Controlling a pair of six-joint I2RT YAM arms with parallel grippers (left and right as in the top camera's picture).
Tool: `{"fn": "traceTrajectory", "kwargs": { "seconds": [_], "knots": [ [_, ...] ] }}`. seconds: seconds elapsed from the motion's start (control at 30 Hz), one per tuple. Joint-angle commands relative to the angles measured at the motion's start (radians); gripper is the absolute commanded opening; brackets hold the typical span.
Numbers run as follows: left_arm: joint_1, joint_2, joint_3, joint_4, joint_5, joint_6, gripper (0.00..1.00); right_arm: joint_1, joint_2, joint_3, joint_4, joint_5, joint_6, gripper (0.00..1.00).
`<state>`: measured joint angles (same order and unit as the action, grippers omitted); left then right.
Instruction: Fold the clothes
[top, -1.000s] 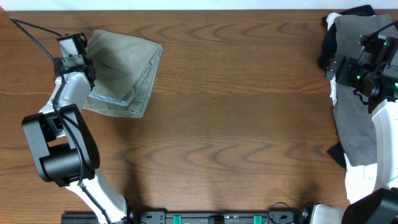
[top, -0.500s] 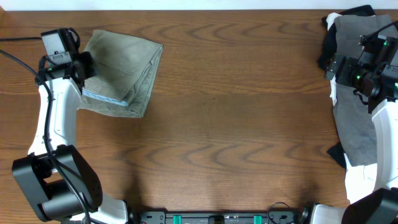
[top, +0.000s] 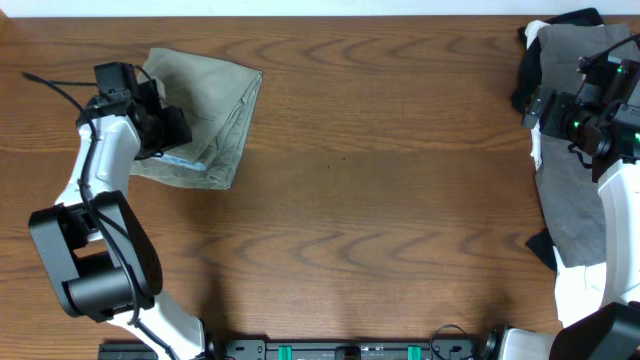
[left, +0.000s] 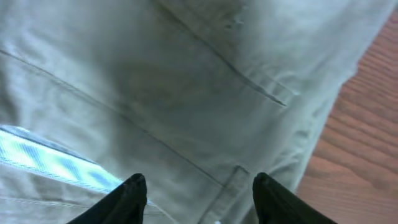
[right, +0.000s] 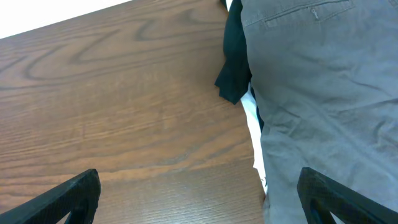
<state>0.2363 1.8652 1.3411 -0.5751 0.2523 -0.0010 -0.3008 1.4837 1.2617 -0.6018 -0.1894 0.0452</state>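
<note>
The khaki shorts (top: 210, 110) lie folded at the far left of the table (top: 380, 200), a strip of pale blue lining (left: 50, 162) peeking from one edge. My left gripper (left: 198, 190) hovers over them, fingers partway apart with nothing pinched; whether the tips touch cloth I cannot tell. At the right edge the grey garment (right: 323, 81) hides most of a black garment (right: 235, 68) and a white garment (right: 254, 134); my right gripper (right: 199, 199) gapes wide, empty
</note>
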Motion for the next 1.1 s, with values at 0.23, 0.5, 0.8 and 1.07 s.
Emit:
{"fn": "traceTrajectory", "kwargs": {
  "seconds": [0.23, 0.5, 0.8, 1.07],
  "knots": [
    [-0.195, 0.006, 0.003, -0.014, -0.346, 0.082, 0.58, -0.001, 0.005, -0.005, 0.003, 0.002, 0.01, 0.99],
    [-0.261, 0.053, 0.003, -0.003, -0.543, 0.087, 0.58, -0.001, 0.005, -0.005, 0.003, 0.002, 0.01, 0.99],
    [-0.257, 0.112, 0.003, -0.007, -0.543, 0.107, 0.58, -0.001, 0.005, -0.005, 0.003, 0.002, 0.01, 0.99],
    [-0.259, 0.112, 0.003, -0.039, -0.56, 0.113, 0.57, -0.001, 0.005, -0.005, 0.003, 0.002, 0.01, 0.99]
  ]
}}
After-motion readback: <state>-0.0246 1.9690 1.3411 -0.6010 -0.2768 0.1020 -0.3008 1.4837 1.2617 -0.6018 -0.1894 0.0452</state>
